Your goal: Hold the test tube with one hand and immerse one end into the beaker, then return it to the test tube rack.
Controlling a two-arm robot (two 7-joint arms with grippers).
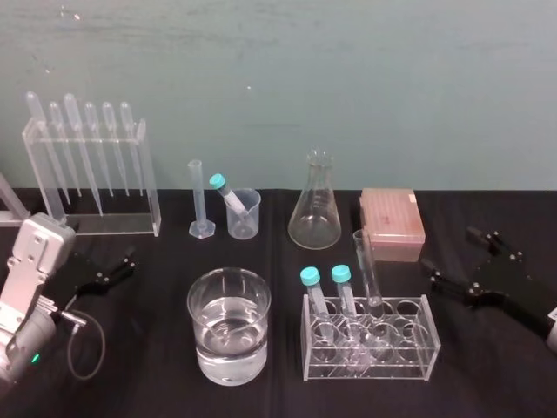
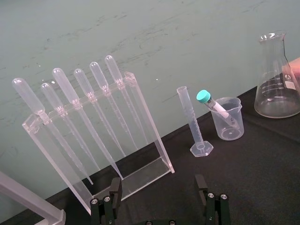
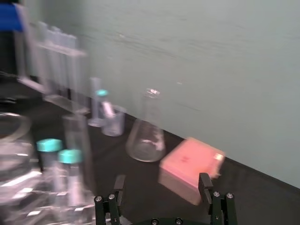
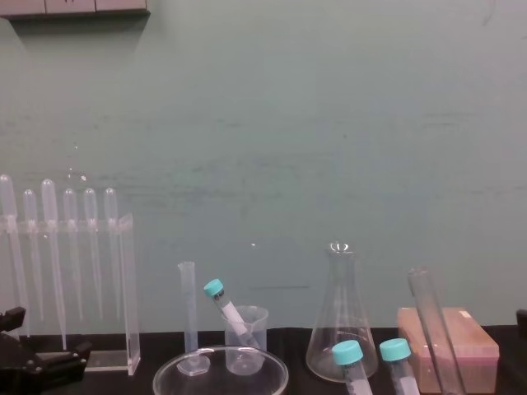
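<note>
1. Starting the pick: test tube stands upright in the clear test tube rack, lower centre-right, near the beaker.
2. Right gripper and left gripper are both spread, empty.
3. Next, I judge: right gripper pinches the tube's top and lifts straight.

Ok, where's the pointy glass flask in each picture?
Head view: conical flask between small cup and pink box.
Left wrist view: beyond the small cup, flask.
Right wrist view: flask between cup and box.
Chest view: same, low down.
Landmark: the cup holding a teal-capped tube.
</note>
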